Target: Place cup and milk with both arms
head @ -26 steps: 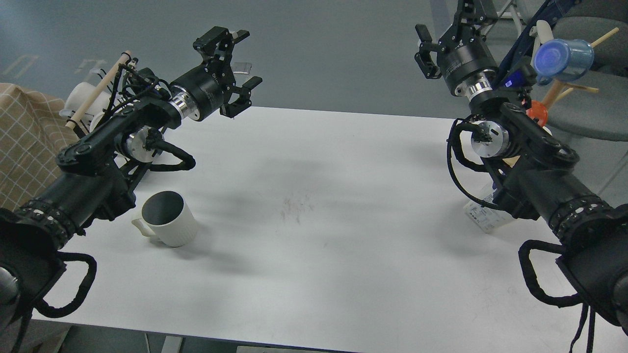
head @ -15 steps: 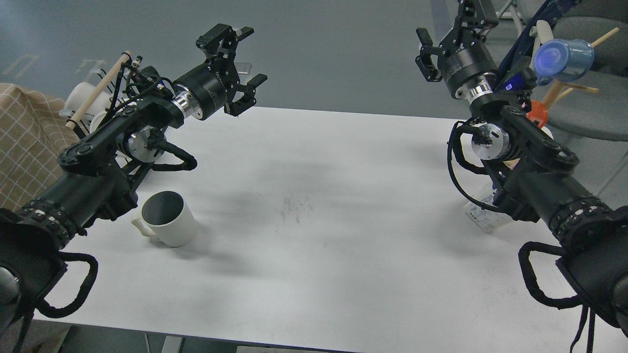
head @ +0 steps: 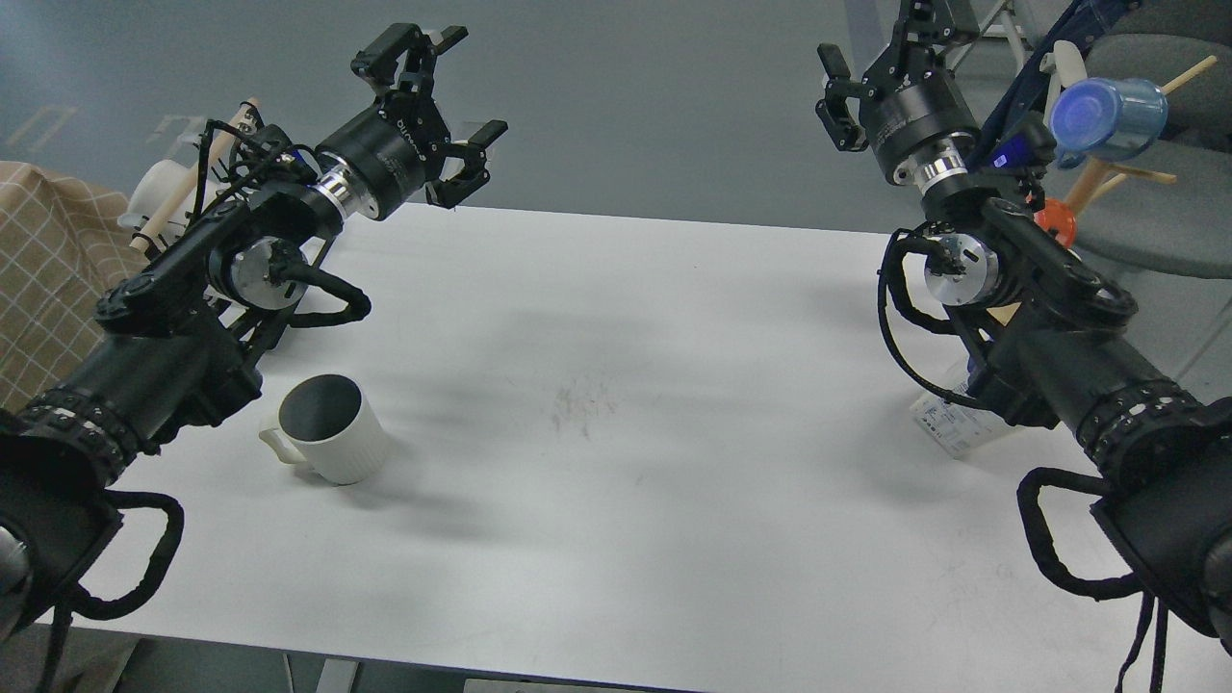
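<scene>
White table (head: 674,500), both arms raised and nothing gripped yet.
Cup (head: 332,443) sits front-left; milk (head: 948,423) lies far right (half hidden under my arm). Left gripper (head: 438,96) spread wide; right gripper (head: 881,58) too. Next, I'd descend to grasp.

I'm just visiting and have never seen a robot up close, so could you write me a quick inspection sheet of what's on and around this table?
Surface: white table, faint scuff marks near the middle.
Job's things: white ribbed cup upright at the left, handle to the left, dark inside; milk carton at the right edge, mostly hidden under the right arm.
Clutter: dish rack at the back left, wooden peg rack with cups at the back right.
Grippers: left gripper raised above the far edge, jaws apart, holding nothing; right gripper raised, partly cut off, jaws apart.
Cables: black looped cables along both arms.
Surroundings: checked cloth at the left; blue cup on a wooden peg rack at the right; grey floor.
</scene>
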Robot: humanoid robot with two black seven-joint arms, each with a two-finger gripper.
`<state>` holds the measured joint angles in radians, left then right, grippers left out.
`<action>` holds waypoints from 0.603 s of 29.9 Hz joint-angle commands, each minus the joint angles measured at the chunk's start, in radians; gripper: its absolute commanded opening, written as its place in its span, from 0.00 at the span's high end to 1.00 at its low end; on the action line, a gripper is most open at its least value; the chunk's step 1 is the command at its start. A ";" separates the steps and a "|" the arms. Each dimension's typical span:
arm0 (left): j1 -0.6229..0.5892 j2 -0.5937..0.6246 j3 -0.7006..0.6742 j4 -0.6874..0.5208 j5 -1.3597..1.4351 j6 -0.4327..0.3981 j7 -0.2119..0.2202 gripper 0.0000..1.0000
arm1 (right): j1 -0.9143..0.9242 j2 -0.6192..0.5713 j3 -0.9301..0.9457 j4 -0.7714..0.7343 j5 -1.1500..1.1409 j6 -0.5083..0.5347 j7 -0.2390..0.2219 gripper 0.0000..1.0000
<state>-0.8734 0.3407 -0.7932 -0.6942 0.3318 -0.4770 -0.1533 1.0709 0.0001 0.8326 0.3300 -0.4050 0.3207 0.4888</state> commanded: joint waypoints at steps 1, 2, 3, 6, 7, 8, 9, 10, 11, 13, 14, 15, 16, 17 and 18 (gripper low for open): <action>0.002 0.004 0.000 -0.008 -0.004 0.006 0.003 0.02 | 0.001 0.000 -0.006 -0.018 0.000 0.003 0.000 0.00; 0.002 0.006 -0.001 -0.008 -0.004 0.005 0.000 0.02 | 0.001 0.000 -0.009 -0.025 0.000 0.003 0.000 0.00; 0.004 0.006 -0.001 -0.008 -0.004 0.005 -0.002 0.02 | 0.001 0.000 -0.009 -0.025 0.000 0.004 0.000 0.00; 0.007 0.004 -0.001 -0.010 -0.004 0.008 -0.011 0.02 | 0.000 0.000 -0.010 -0.029 0.000 0.004 0.000 0.00; 0.008 0.004 0.000 -0.011 -0.004 0.005 -0.011 0.02 | 0.001 0.000 -0.010 -0.031 0.000 0.004 0.000 0.00; 0.010 0.006 -0.001 -0.013 -0.004 0.001 -0.011 0.02 | 0.001 0.000 -0.010 -0.034 0.000 0.004 0.000 0.00; 0.011 0.006 -0.001 -0.016 -0.004 -0.002 -0.011 0.02 | 0.003 0.000 -0.010 -0.034 0.000 0.004 0.000 0.00; 0.011 0.006 0.002 -0.021 -0.004 -0.006 -0.009 0.02 | 0.004 0.000 -0.010 -0.034 0.000 0.006 0.000 0.00; 0.011 0.009 0.000 -0.021 -0.004 -0.008 -0.009 0.02 | 0.006 0.000 -0.010 -0.034 0.000 0.009 0.000 0.00; 0.011 0.018 0.000 -0.021 -0.004 -0.009 -0.011 0.02 | 0.006 0.000 -0.010 -0.034 0.000 0.011 0.000 0.00; 0.011 0.024 0.000 -0.022 -0.002 -0.012 -0.011 0.02 | 0.011 0.000 -0.010 -0.034 0.000 0.011 0.000 0.00; 0.013 0.026 0.000 -0.024 -0.002 -0.012 -0.011 0.02 | 0.014 0.000 -0.010 -0.034 0.000 0.012 0.000 0.00; 0.017 0.027 0.000 -0.030 -0.004 -0.012 -0.011 0.02 | 0.017 0.000 -0.013 -0.034 0.002 0.012 0.000 0.00; 0.019 0.027 -0.001 -0.036 -0.004 -0.012 -0.011 0.02 | 0.018 0.000 -0.020 -0.034 0.002 0.014 0.000 0.00; 0.019 0.027 -0.001 -0.036 -0.004 -0.012 -0.011 0.02 | 0.017 0.000 -0.023 -0.034 0.002 0.014 0.000 0.00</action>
<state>-0.8577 0.3659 -0.7933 -0.7223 0.3283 -0.4881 -0.1642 1.0857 0.0001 0.8194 0.2960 -0.4050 0.3326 0.4887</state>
